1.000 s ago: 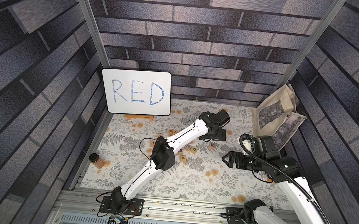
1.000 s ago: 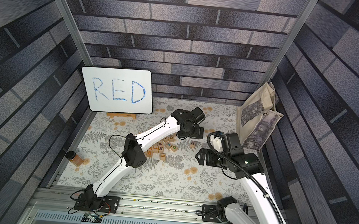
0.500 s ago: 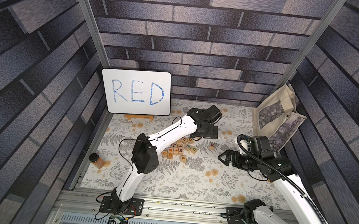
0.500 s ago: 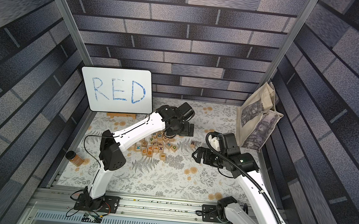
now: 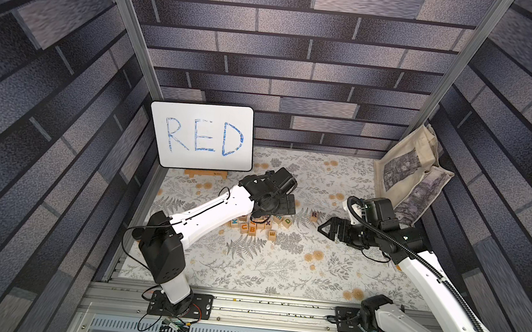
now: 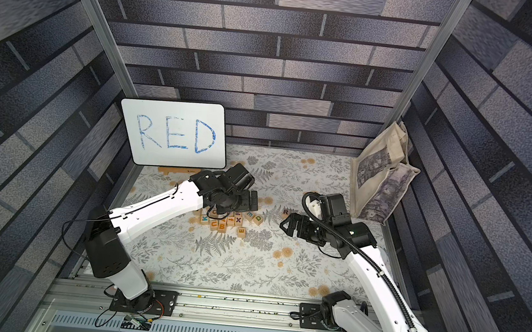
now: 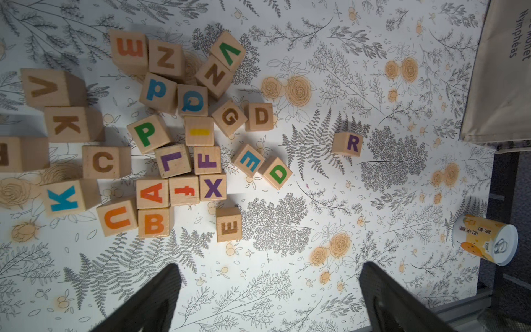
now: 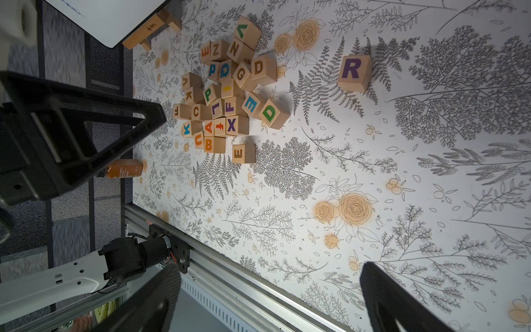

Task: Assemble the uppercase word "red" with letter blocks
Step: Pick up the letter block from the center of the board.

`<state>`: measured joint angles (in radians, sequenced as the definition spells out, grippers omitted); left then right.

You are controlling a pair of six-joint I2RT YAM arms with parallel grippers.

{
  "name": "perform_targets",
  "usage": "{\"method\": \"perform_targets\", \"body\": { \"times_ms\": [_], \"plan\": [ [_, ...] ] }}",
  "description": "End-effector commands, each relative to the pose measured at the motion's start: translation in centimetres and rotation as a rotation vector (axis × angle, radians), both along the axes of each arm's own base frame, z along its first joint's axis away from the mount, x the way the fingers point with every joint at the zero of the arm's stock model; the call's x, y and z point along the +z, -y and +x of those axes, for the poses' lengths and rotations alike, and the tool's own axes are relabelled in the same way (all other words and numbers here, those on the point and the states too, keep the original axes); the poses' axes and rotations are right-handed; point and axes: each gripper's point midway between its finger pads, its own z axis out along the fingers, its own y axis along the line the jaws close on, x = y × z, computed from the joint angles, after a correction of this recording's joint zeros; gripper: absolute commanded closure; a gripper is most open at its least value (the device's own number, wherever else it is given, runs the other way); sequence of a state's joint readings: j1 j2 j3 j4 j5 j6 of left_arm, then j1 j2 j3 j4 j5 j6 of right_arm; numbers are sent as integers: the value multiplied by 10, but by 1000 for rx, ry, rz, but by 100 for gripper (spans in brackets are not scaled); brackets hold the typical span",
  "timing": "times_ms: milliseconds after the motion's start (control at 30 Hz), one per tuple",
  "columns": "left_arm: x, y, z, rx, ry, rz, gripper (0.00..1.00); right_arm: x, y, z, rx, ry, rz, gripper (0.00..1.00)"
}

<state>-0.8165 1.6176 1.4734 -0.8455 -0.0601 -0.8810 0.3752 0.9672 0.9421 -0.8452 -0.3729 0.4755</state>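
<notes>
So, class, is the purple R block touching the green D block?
Apart. Left wrist view shows bare mat between purple R block and green D block.

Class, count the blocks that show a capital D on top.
2. The brown D block sits beside the G block; the green D block lies beside the blue E block. Others may be hidden.

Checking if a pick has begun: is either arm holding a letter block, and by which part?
Nothing is held. The left gripper and right gripper both show open, empty jaws; the letter blocks lie on the table, clear of them.
</notes>
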Motion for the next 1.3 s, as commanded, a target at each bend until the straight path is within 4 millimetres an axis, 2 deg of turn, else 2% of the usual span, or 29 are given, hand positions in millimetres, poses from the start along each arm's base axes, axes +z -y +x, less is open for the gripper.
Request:
{"method": "perform_targets", "body": {
  "times_ms": [0,600,967,1000,1033,1267],
  "plan": [
    [8,-18,-6,57,34,-13,0,-3,-9,4,8,-5,22,0],
    [0,-97,-69,165,40,-14,0,-24,-60,20,110,-20,-66,0],
    [-2,-130,-100,212,39,-12,0,-42,-85,28,130,-30,-150,0],
    [-2,-133,-102,219,41,-11,0,-34,-90,34,124,-6,-143,0],
    [-1,-135,-104,220,43,-11,0,-33,-93,36,123,-3,-147,0],
    [0,-152,-121,239,42,-5,0,-41,-115,42,135,2,-192,0]
  ]
}}
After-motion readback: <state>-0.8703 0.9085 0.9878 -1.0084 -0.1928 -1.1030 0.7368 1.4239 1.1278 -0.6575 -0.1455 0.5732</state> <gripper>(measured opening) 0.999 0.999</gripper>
